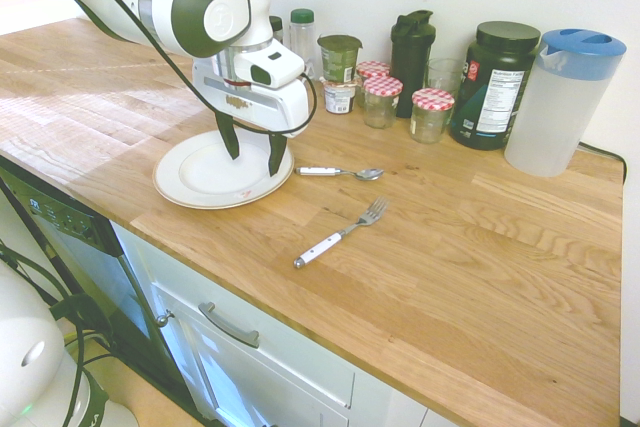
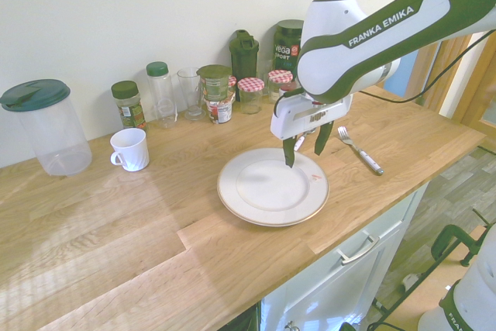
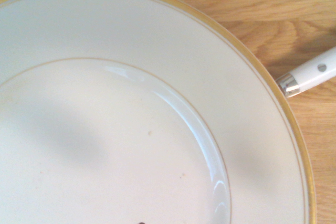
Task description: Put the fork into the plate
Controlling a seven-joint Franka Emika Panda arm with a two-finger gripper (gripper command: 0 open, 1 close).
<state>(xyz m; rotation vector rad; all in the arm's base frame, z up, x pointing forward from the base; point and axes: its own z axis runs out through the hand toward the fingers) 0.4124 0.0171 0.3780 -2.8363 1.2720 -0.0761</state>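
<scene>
Blue tops the cloudy pitcher (image 1: pixel 565 102) at one end of the row along the wall. Next to it stand a dark tub (image 1: pixel 493 85), then jars (image 1: pixel 431 116) with red-checked lids, a dark shaker (image 1: pixel 410 64), a cup (image 1: pixel 340 59) with a green top and a bottle (image 2: pixel 162 94). A white mug (image 2: pixel 129 149) stands near the other pitcher (image 2: pixel 48 127), the one with a dark green lid. All of them are on the wooden table (image 1: pixel 480 277).

Nearest the jaws (image 1: pixel 255 164) is the plate (image 1: pixel 190 185), a pale round one with a gold rim; the jaws hang over it, wide open, with nothing between them. Just beside the plate lies a spoon (image 1: pixel 345 173), its white handle pointing to the rim. It lies between the jaws and the fork (image 1: pixel 340 234).

The fork lies on the table, off the plate and to one side of the jaws, beyond the spoon. Its white handle points toward the table's front edge, its tines toward the spoon's bowl.
</scene>
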